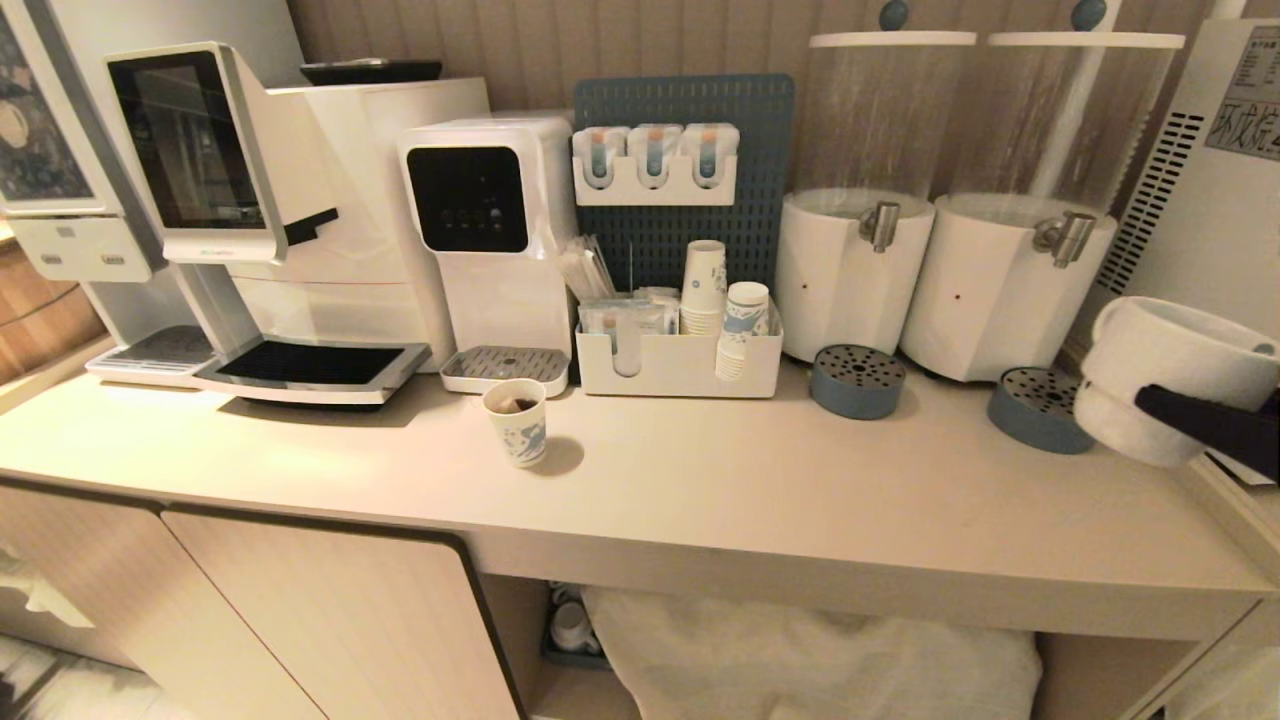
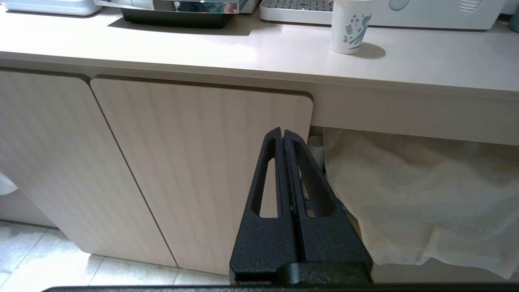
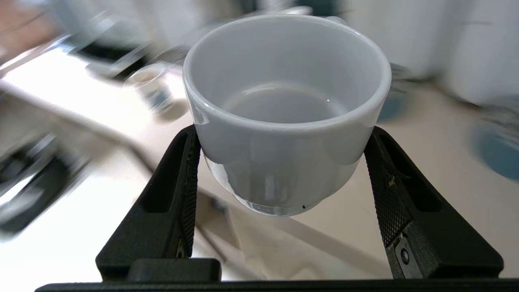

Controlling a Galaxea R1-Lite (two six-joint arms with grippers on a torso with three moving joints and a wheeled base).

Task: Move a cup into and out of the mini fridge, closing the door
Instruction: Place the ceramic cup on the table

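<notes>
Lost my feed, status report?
Right gripper shut on cup, airborne by fridge. Left gripper shut, parked low. Paper cup on counter, clear.

White cup (image 1: 1170, 375) in right pincer (image 1: 1215, 425) beside mini fridge (image 1: 1215, 200).

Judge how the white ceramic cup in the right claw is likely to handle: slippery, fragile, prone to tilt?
The cup looks glazed and glossy, so probably slick against the right claw. It is rigid, likely chips if knocked. The fingers press its rounded wall above the narrower foot, so it might pivot if jolted.
</notes>
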